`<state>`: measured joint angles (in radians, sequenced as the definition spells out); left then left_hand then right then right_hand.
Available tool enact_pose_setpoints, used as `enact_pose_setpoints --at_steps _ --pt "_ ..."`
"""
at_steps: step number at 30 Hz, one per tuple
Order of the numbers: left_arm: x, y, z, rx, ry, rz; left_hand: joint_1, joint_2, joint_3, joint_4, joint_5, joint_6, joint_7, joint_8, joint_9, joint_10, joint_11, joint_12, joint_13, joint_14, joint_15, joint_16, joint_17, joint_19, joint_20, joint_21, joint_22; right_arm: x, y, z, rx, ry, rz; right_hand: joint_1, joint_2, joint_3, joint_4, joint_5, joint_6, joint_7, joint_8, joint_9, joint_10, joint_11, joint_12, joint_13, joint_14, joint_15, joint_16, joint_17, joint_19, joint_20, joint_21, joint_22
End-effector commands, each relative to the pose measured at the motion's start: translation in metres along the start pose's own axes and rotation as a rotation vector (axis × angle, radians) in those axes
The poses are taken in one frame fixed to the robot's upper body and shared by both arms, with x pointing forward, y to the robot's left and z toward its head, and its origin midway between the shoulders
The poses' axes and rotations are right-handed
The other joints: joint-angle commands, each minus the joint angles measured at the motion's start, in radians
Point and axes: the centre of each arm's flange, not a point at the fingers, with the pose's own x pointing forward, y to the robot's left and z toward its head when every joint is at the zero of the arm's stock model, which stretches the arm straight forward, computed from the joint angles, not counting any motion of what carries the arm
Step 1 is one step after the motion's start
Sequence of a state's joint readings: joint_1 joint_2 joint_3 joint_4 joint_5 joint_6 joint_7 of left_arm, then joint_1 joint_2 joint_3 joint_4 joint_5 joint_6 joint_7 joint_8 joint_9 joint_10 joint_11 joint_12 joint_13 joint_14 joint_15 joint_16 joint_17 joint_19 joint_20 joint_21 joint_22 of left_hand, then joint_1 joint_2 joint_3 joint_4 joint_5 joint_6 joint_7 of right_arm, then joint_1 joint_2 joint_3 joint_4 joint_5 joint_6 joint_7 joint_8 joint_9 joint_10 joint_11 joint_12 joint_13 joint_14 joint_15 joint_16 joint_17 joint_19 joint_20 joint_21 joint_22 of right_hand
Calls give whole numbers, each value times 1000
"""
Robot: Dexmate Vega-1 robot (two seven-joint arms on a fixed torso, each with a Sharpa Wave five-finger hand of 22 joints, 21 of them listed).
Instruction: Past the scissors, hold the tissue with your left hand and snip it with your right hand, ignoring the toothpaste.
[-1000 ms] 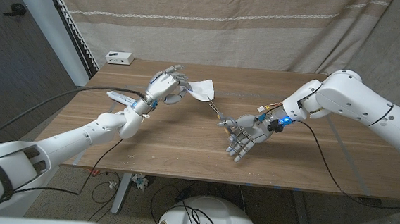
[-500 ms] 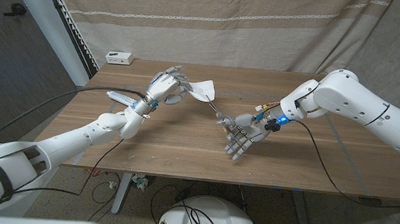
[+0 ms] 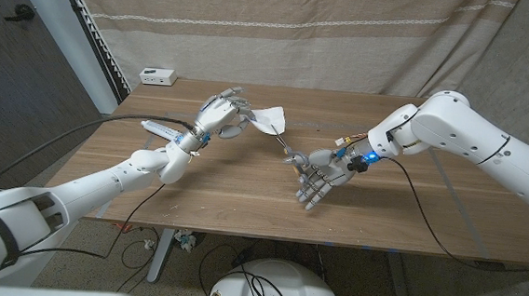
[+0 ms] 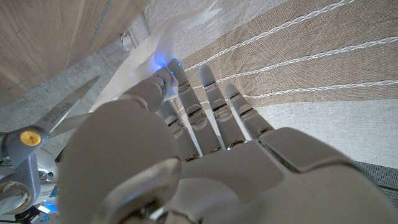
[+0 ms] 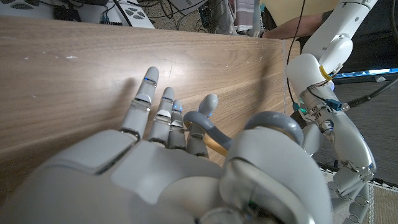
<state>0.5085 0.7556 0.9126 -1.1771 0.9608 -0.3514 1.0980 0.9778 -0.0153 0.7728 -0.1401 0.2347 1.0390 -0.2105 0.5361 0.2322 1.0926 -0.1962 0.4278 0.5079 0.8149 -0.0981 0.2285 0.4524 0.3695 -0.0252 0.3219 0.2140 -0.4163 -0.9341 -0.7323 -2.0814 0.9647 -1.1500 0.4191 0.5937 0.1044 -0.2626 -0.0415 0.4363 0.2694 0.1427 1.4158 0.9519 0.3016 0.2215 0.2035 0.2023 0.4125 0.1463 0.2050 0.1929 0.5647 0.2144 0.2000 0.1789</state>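
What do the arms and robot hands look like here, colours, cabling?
Glossy white rounded arm shells with black joint bands. Left robot hand and right robot hand are grey, jointed and five-fingered. Black cables trail from both forearms; blue lights glow at the wrists, with coloured wires exposed at the right wrist.

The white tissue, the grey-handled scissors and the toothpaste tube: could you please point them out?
White tissue (image 3: 268, 119), head view, its middle.
Grey-handled scissors (image 3: 288, 150), head view, blades.
Toothpaste tube (image 3: 158, 129), head view, body.

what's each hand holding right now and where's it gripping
Left hand pinches the tissue by its near edge. Right hand holds the scissors by the handle loops.
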Motion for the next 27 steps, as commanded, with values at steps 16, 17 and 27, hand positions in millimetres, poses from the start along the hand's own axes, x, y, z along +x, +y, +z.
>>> enact_pose_setpoints --at_steps 16,17,27 --pt "-5 -2 0 -22 21 1 13 0 2 5 7 7 0 6 2 14 -14 4 2 4 -135 -9 8 -2 -3 6 3 2 -5 4 2 -3 -24 0 10 2 -4 -3 8 66 2 -1 0 0 1 2 3 5 2 3 10 5 -1 2" --pt "-5 -2 0 -25 24 3 13 1 3 5 7 6 0 6 2 14 -14 4 2 4 -135 -9 8 -2 -4 6 3 2 -5 4 0 -3 -23 0 10 2 -4 -3 8 66 2 -1 0 0 1 2 2 5 2 3 10 5 -1 2" --pt "-7 -2 1 -29 33 5 11 0 5 6 9 5 -1 6 2 14 -15 3 3 1 -134 -13 10 -2 -3 7 3 1 -3 5 -13 4 -26 0 11 3 -4 -4 7 66 1 -1 0 -1 0 2 2 4 2 3 10 5 -2 2"
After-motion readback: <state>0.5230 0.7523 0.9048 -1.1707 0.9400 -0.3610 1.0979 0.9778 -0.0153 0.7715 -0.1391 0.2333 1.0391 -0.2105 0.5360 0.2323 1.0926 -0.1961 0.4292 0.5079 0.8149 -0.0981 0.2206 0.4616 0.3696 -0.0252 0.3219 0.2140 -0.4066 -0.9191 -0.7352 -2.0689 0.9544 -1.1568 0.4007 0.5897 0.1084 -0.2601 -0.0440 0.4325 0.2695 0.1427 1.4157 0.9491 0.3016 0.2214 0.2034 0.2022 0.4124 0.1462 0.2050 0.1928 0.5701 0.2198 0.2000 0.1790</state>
